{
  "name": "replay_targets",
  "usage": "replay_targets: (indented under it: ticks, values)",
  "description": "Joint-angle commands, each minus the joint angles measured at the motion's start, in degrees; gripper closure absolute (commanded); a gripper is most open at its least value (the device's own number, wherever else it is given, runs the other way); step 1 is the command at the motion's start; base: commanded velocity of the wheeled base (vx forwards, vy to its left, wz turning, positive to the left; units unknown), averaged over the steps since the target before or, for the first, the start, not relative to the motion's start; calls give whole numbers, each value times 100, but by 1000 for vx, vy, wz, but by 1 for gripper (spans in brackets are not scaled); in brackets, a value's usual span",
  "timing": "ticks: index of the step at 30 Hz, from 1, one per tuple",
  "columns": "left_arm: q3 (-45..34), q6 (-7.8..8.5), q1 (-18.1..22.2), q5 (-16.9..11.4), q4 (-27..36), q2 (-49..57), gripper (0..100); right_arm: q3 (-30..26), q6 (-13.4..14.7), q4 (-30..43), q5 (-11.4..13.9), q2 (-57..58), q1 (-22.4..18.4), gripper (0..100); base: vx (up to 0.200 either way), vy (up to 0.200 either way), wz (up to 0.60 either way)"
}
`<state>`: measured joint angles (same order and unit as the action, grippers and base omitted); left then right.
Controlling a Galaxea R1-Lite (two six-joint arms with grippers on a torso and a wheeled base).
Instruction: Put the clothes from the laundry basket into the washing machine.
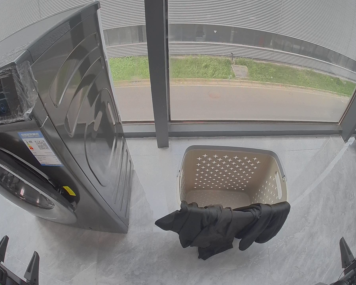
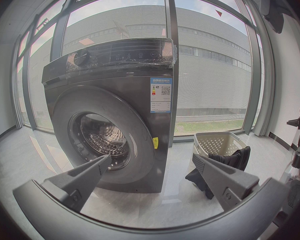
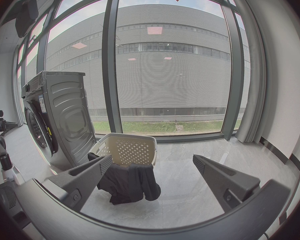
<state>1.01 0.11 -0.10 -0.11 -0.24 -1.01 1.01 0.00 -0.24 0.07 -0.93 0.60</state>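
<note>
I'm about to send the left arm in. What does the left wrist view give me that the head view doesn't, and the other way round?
Left wrist adds: the washer's whole front, with the drum visible in its round opening. A glass door covers it.
Head adds: the basket's bare floor inside, and the right gripper, open.
Both: washer, basket, black clothes draped over the basket's near rim and hanging outside, and the left gripper, open.
</note>
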Motion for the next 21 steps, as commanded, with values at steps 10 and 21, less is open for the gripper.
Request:
replay_targets:
  ticks: [10,21]
  values:
    - [-92,-2,1,2,-2,101,0,-101,0,-2,1,93,2,0,0,200,0]
    - [-92,-11,1,2,-2,101,0,-101,0,-2,1,93,2,0,0,200,0]
